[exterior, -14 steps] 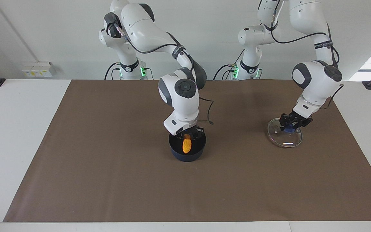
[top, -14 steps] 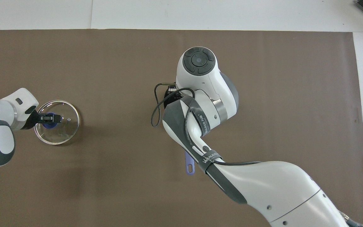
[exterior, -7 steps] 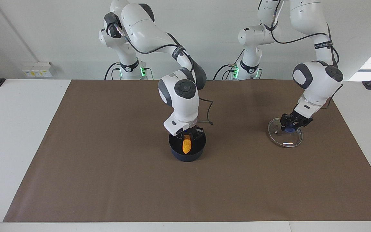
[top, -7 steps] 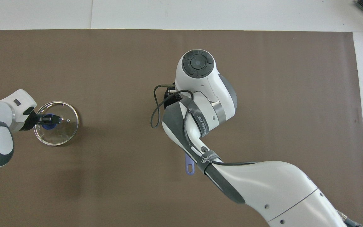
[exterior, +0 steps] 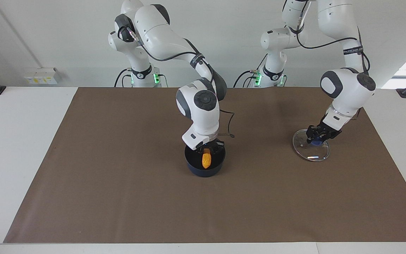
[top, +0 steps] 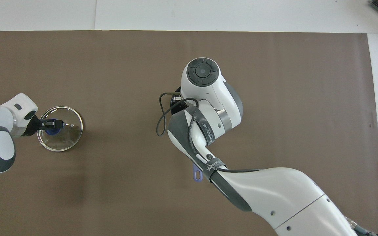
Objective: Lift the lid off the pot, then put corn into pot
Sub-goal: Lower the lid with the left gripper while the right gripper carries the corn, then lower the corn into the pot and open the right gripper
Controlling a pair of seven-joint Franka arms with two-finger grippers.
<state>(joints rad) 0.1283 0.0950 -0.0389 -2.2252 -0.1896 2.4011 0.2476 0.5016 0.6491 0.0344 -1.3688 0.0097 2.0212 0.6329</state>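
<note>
Overhead view frames were of little help at the pot, since the right arm's wrist covered it and only the end of the blue handle [top: 197, 175] was left showing. From the facing view more could be read. The pot [exterior: 205, 165] was seen standing uncovered near the middle of the brown mat [exterior: 118, 197], and the corn [exterior: 206, 160] was held upright inside its rim by the right gripper [exterior: 207, 152], whose fingertips were clamped on the cob's upper end. Against the frames from a second before, the right wrist had been lowered slightly, while the corn was kept at about the same place in the pot. It was not yet released.

Toward the left arm's end of the table, the lid [exterior: 311, 147] was lying flat on the mat, well apart from the pot. The left gripper [exterior: 318, 137] was placed at the blue knob [top: 51, 130]; a second before, the lid had already been lying at the same spot. Whether the left jaws had already parted from the knob could not be told.

By this reading, the lid step was judged done, and only the dropping of the corn remained.
</note>
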